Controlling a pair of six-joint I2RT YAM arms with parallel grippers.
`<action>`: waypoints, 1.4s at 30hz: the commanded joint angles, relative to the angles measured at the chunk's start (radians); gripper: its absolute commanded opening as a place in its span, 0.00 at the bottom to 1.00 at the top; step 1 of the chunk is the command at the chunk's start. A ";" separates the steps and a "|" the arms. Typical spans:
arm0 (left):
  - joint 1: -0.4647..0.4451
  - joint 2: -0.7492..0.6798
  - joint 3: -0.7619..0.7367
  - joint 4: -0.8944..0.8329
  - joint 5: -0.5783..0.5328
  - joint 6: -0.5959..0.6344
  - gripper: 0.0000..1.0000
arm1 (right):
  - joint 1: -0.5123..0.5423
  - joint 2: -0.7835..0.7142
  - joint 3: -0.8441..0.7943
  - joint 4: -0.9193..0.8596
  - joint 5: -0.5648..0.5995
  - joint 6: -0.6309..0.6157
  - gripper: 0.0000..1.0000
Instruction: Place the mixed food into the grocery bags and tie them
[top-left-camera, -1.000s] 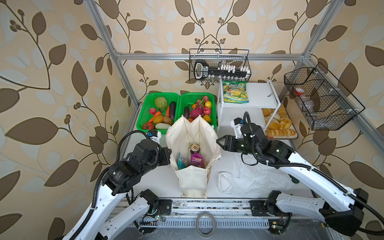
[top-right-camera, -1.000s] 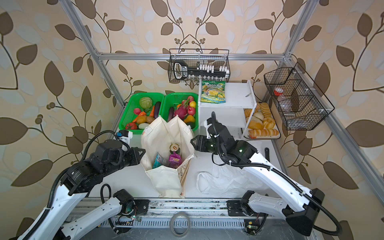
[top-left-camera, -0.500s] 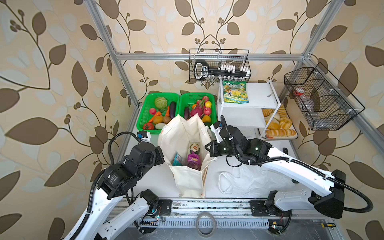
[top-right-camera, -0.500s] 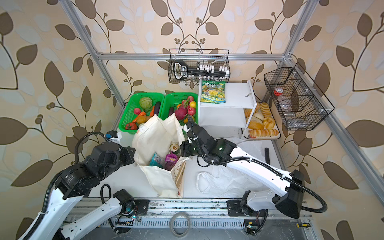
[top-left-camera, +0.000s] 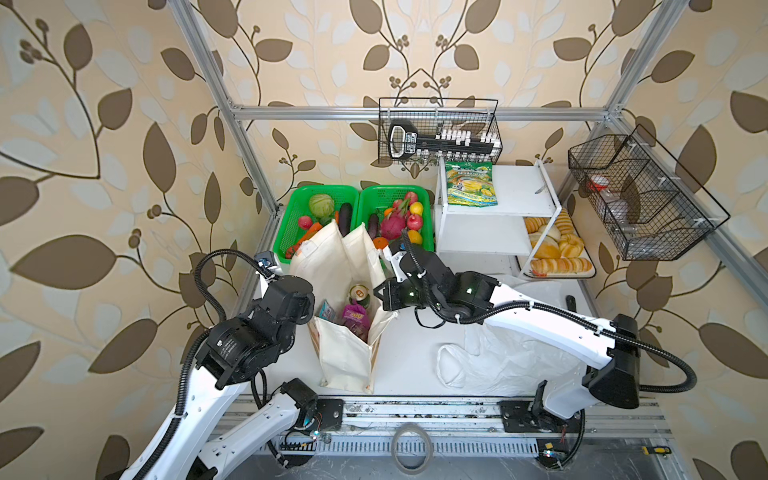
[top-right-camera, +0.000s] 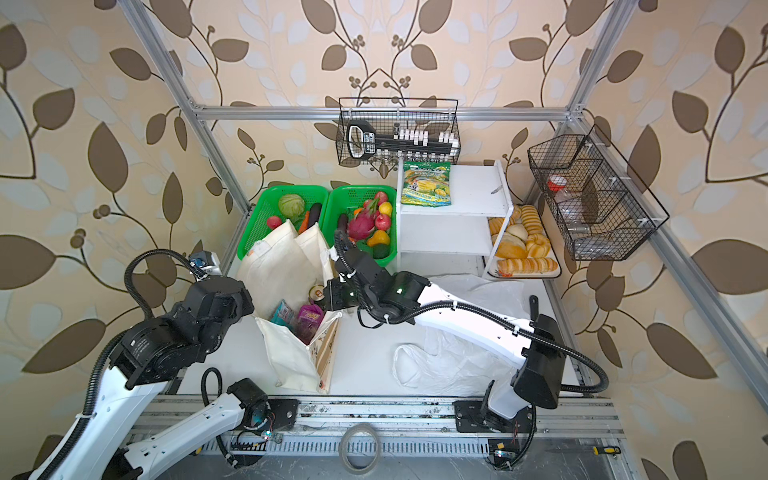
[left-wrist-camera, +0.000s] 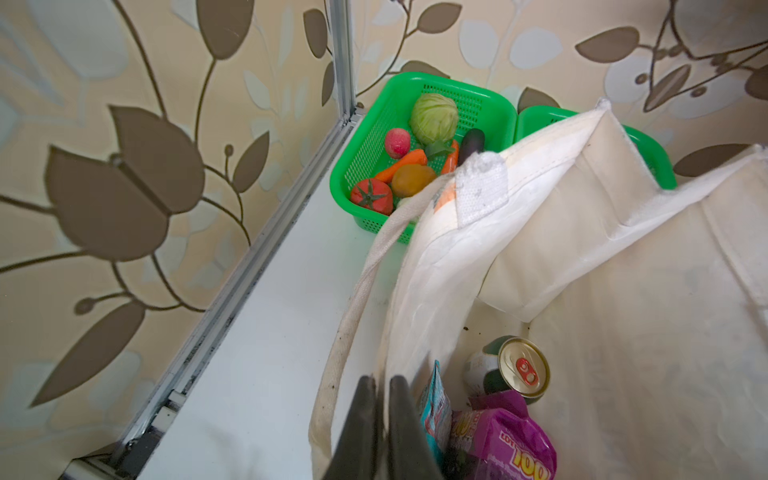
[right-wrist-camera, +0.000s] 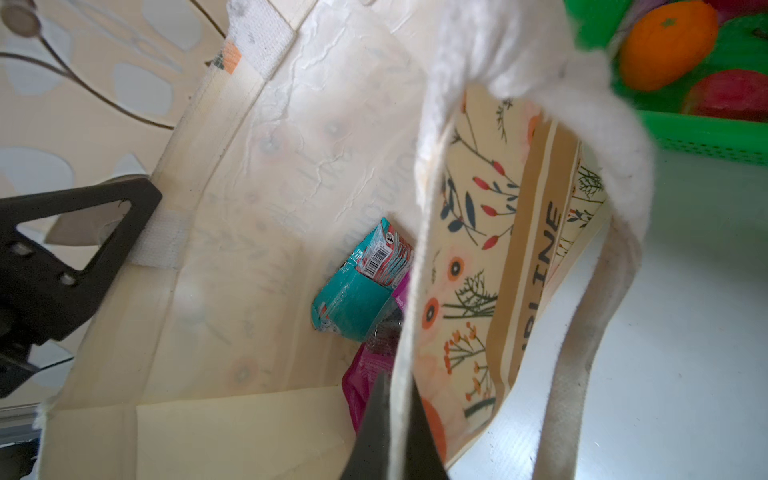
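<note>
Covering every wall, leaf-patterned wallpaper (top-left-camera: 104, 166) backs an aluminium frame (top-left-camera: 415, 113) around a white bench (top-left-camera: 415, 345). In both top views the cream cloth tote (top-left-camera: 345, 361) stands open toward 8 o'clock on the bench. Two green mesh baskets (top-left-camera: 324, 188) of toy produce sit at 11 o'clock. At 1 o'clock a white shelf (top-left-camera: 519, 187) bears a green-yellow snack pouch (top-left-camera: 471, 185), with sliced bread loaves (top-left-camera: 557, 249) beside it. The translucent plastic carrier bag (top-left-camera: 511, 361) lies flat at 4 o'clock. The pink dragon fruit (top-left-camera: 392, 226) and red apple (top-left-camera: 414, 221) rest in the basket nearer the shelf. Inside the tote lie the small green can (top-left-camera: 359, 293), purple packet (top-left-camera: 355, 318) and blue snack pouch (top-left-camera: 327, 309).

The arms hide the fingertips from above; the wrist views show them. The left hand (left-wrist-camera: 382, 384) is closed, pinching the tote's rim on its 9 o'clock side. The right hand (right-wrist-camera: 397, 390) is closed on the opposite rim, at 3 o'clock. Only the right wrist view shows the tote's floral print and a barcode on the pouch.
</note>
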 joint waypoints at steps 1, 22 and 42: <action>0.020 -0.034 -0.005 0.152 -0.248 0.100 0.00 | 0.031 0.029 0.094 0.131 -0.050 0.004 0.00; 0.571 0.142 0.060 0.368 0.082 0.326 0.00 | 0.072 0.322 0.405 0.187 -0.099 0.071 0.00; 1.015 0.315 0.216 0.398 0.426 0.331 0.00 | 0.095 0.591 0.769 0.195 -0.105 0.066 0.00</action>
